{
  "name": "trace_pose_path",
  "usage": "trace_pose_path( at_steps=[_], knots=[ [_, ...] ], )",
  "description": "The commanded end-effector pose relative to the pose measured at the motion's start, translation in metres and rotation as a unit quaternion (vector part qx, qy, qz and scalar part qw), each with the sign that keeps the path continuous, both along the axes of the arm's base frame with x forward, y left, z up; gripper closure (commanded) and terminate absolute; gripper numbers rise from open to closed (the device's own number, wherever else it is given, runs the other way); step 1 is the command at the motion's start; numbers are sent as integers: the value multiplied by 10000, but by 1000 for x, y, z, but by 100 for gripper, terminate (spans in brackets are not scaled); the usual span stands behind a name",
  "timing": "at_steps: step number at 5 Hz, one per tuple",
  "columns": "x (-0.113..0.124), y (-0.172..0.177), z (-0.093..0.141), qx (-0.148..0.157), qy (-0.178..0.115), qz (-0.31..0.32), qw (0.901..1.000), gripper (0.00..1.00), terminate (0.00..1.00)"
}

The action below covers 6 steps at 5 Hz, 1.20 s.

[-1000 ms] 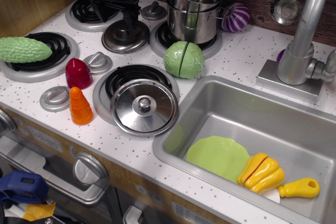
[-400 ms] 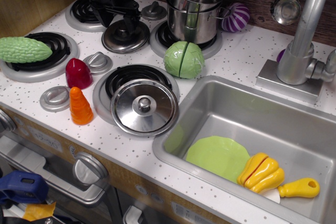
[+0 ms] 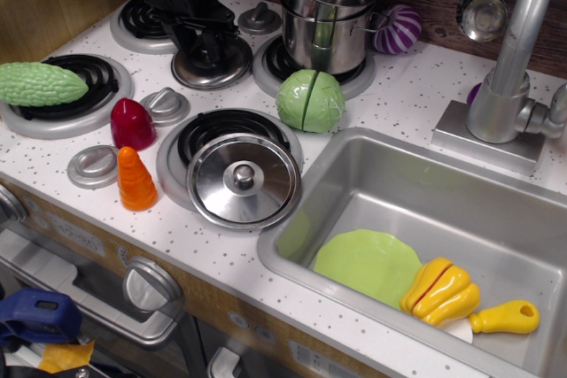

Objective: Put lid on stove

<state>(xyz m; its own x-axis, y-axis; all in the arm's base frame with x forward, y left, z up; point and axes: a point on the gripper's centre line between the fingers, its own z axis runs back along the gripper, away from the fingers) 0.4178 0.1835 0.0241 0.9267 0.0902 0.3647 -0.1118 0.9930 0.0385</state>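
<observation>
The lid [image 3: 227, 70], small, round and of shiny steel, lies on the white speckled stove [image 3: 164, 229] between the back left burner [image 3: 140, 19] and the back right burner [image 3: 270, 64]. My black gripper [image 3: 204, 42] has come down from above onto its middle. The fingers [image 3: 183, 34] stand apart on either side of the knob, which they mostly hide. The lid rests on a stove knob beneath it and is not lifted.
A larger bright steel lid [image 3: 244, 181] lies on the front right burner. A steel pot [image 3: 326, 13] stands on the back right burner, a green cabbage [image 3: 310, 101] in front of it. A green gourd [image 3: 40, 83], red piece [image 3: 132, 123] and orange carrot [image 3: 135, 179] are left. The sink [image 3: 496, 210] is right.
My gripper has come down and slightly right over the small lid, until its fingers flank the knob. The lid and everything else have stayed in place.
</observation>
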Motion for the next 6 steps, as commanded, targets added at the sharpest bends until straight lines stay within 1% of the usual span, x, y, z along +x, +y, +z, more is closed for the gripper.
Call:
trace_pose_path(
  at_steps=[1, 2, 3, 4, 5, 6],
  knots=[
    [7, 4, 28, 187, -254, 34, 9995, 100, 0],
    [5, 9, 45, 494, -140, 43, 9987, 100, 0],
    [7, 22, 63, 846, -36, -63, 9964, 100, 0],
    [15, 38, 66, 954, -114, -160, 9952, 100, 0],
    [25, 50, 72, 1097, -108, -253, 9936, 100, 0],
    [32, 66, 69, 1218, -262, -319, 9917, 100, 0]
  ],
)
